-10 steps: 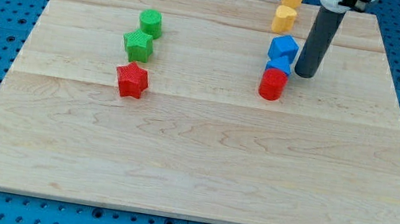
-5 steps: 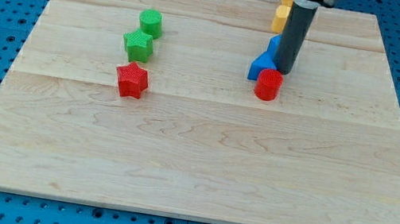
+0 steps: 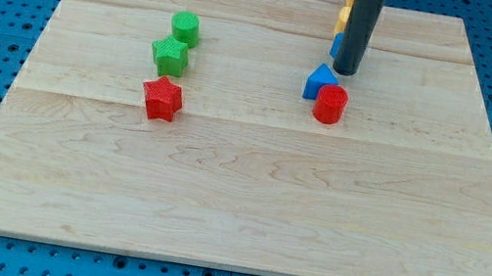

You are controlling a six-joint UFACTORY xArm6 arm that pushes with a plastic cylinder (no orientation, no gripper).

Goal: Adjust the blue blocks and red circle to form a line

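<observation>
My tip (image 3: 345, 71), a bare rod tool, has retreated to 1 to 2 o'clock of blue triangle (image 3: 318, 80), leaving red circle (image 3: 331, 104) touching, line unfinished.

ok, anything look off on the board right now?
Nothing damaged. My tip stands in front of one blue block, mostly hiding it, above and right of the blue triangular block, which touches the red circle. Yellow blocks are partly hidden behind the rod.
</observation>
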